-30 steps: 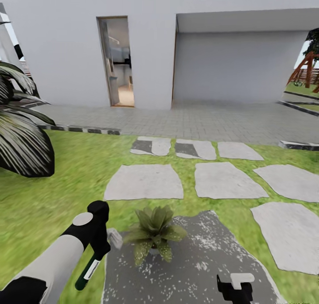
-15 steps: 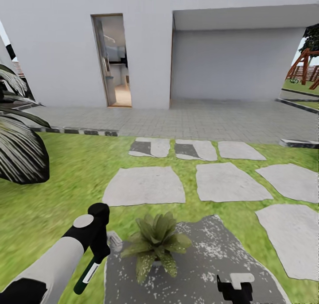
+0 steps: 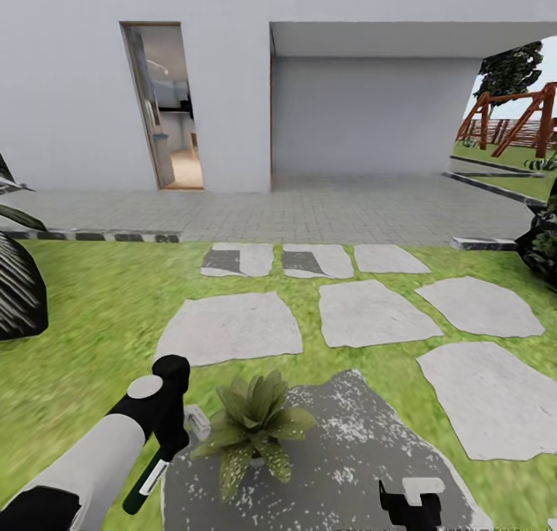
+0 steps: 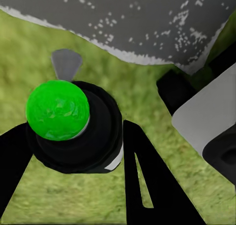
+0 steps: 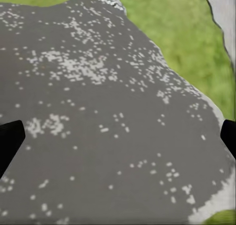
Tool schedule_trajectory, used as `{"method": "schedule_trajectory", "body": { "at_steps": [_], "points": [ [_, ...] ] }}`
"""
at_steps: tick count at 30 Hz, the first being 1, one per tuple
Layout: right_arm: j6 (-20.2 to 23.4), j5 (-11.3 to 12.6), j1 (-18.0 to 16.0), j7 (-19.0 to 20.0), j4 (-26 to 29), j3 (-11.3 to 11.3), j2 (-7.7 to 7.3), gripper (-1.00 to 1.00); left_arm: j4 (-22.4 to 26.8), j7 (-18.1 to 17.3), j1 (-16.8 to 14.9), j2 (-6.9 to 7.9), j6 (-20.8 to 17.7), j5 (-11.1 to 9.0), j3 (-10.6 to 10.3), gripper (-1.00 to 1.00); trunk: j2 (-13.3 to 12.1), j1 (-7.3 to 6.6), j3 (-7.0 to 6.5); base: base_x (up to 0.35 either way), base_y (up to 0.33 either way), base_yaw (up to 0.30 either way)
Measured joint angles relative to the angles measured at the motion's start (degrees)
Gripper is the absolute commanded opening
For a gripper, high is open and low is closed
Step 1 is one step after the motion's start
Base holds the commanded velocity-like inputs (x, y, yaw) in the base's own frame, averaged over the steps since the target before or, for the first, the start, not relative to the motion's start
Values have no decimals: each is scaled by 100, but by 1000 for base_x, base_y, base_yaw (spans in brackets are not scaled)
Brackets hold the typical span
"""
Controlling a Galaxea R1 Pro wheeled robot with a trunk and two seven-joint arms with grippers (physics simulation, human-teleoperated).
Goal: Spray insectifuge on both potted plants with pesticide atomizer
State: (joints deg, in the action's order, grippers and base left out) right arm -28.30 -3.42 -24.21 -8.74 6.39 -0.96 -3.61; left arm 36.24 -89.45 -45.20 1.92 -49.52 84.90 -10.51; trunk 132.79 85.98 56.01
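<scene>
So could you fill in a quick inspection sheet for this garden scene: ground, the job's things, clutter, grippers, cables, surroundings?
Surface: green lawn with pale stepping stones; one dark speckled stone nearest the robot.
Job's things: pesticide atomizer held in the left gripper; one potted plant at the dark stone's edge, beside the atomizer.
Clutter: nothing seen.
Grippers: left shut on the atomizer; right gripper open over the dark stone, empty.
Cables: nothing seen.
Surroundings: grey paving, white house wall with an open doorway, wooden swing frame.

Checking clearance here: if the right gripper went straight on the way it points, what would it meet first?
Probably the dark speckled stepping stone: the right gripper looks straight down onto it, jaws apart, with nothing between. How far off is unclear.
</scene>
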Motion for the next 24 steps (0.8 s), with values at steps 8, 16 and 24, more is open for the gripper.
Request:
{"method": "schedule_trajectory", "body": {
  "at_steps": [8, 16, 24],
  "points": [
    [0, 0, 1, -1, 1, 1, 0, 100, -3, 0, 12, -55, -4, 248, -14, -100, 0, 0, 0, 2, 2, -217],
    [2, 1, 0, 2, -1, 1, 1, 100, -1, -2, 13, -57, -32, 254, -10, -100, 1, -2, 0, 184, 177, -205],
    [0, 1, -1, 0, -1, 1, 0, 100, -127, -1, 32, -45, 10, 249, 23, -100, 0, 0, 0, 17, 54, -6]
  ]
}}
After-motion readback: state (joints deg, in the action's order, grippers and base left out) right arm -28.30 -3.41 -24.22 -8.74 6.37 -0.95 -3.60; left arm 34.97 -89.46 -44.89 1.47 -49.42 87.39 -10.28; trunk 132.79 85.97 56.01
